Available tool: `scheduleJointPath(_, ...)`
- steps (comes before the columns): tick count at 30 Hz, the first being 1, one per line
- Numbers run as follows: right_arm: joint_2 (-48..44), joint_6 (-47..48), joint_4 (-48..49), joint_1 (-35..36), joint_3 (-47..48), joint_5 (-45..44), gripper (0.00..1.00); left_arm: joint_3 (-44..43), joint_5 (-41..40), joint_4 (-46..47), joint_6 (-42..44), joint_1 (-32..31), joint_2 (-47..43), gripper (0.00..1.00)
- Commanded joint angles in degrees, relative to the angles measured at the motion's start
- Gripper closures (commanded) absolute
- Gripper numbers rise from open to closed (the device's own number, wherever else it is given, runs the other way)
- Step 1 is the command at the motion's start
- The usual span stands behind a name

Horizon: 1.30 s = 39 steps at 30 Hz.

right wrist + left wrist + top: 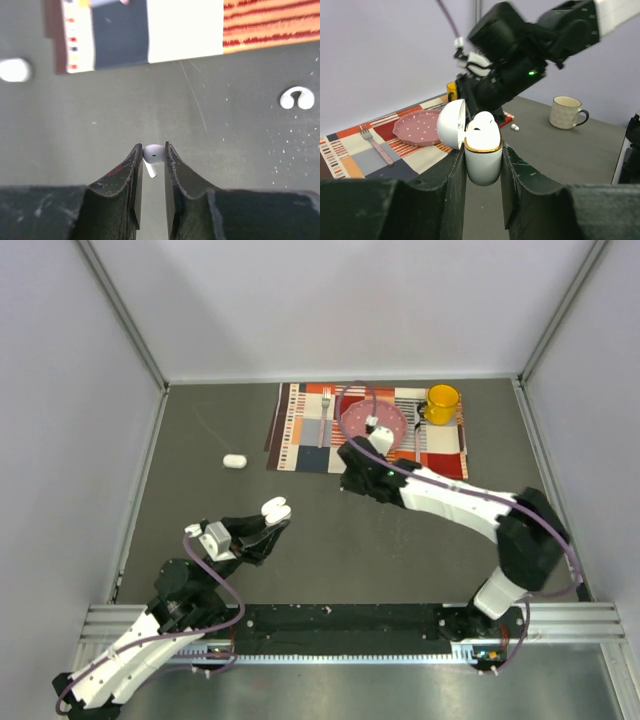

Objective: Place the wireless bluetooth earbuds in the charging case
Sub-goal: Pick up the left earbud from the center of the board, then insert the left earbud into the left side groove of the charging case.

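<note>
My left gripper (482,167) is shut on a white charging case (483,160) with a gold rim, held upright with its lid (451,125) swung open to the left. No bud sits in the case's top. From above, the case (277,509) is at the tip of the left gripper (266,522). My right gripper (153,159) is shut on a small white stemmed earbud (154,155), low over the grey table. The top view shows this gripper (347,485) just below the placemat. A curled white earbud lies on the table beyond the case.
A patterned placemat (300,440) at the back holds a fork (325,415), a pink dotted plate (395,425) and a yellow cup (441,403). A white pebble-like case (233,461) lies left of it. A cream mug (566,112) stands at the right. A white curled piece (297,98) lies nearby.
</note>
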<state>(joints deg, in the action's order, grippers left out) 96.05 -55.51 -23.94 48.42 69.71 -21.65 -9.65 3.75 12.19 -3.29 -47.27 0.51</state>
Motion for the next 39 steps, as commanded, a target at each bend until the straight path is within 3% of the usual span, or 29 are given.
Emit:
scheduleJointPath(1, -12.87, 3.9, 15.32, 2.63, -9.83, -6.99, 1.0, -0.72, 0.47, 5.21, -1.37, -0.11, 1.85, 1.0)
scheduleJointPath(6, -23.09, 8.21, 29.01, 6.15, -18.29, -12.36, 1.0, -0.9, 0.91, 7.93, -1.81, -0.11, 4.14, 1.0)
scheduleJointPath(18, -39.88, 18.59, 47.66, 13.62, -28.31, -13.6, 1.0, -0.72, 3.9, 16.29, -4.09, -0.11, 12.57, 1.0)
scheduleJointPath(27, -41.03, 25.26, 65.4, 18.36, -32.0, -7.27, 1.0, -0.72, 5.13, 20.16, -4.44, -0.11, 15.65, 1.0)
scheduleJointPath(39, -31.2, 39.33, 95.03, 26.1, -36.67, -2.17, 1.0, -0.55, 5.92, 22.0, -4.71, -0.11, 17.06, 1.0)
